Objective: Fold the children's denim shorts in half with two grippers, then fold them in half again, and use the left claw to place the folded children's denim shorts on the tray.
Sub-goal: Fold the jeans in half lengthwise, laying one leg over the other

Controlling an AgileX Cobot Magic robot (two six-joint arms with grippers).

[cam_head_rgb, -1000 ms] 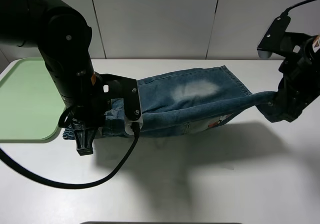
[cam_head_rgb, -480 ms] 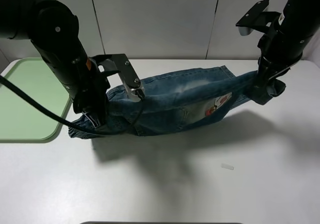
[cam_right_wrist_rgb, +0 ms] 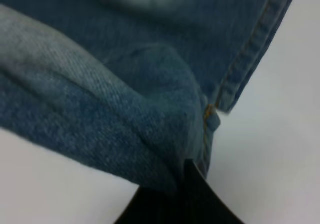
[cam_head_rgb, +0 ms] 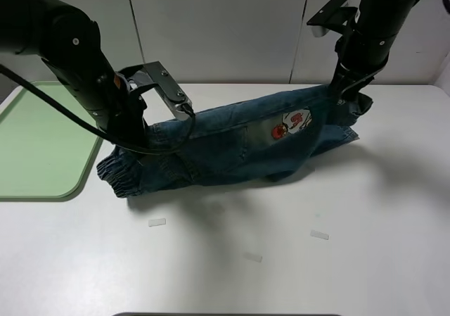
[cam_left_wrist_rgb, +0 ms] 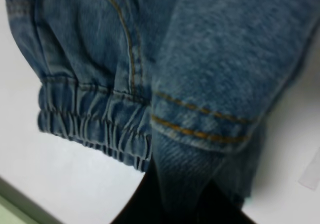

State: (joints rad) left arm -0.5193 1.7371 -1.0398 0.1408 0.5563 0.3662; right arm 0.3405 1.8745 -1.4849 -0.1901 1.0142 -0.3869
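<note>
Step in hand: first half-fold. The left gripper [cam_head_rgb: 137,136] and right gripper [cam_head_rgb: 346,105] each clench one end of the children's denim shorts [cam_head_rgb: 239,143], doubled over on the table [cam_head_rgb: 281,260] beside the tray [cam_head_rgb: 35,147]. Next: lay edges flush, apparently unaligned, then release.

No text, brand, number or sign can be read in any of the views. A colourful red-and-white patch [cam_head_rgb: 288,124] is seen on the children's denim shorts [cam_head_rgb: 225,150], but no lettering can be made out on it. A small orange mark [cam_head_rgb: 116,82] on the left arm [cam_head_rgb: 70,41] may be a label; it is too small to be read. The white strips [cam_head_rgb: 157,222] on the table [cam_head_rgb: 380,210] appear blank.
</note>
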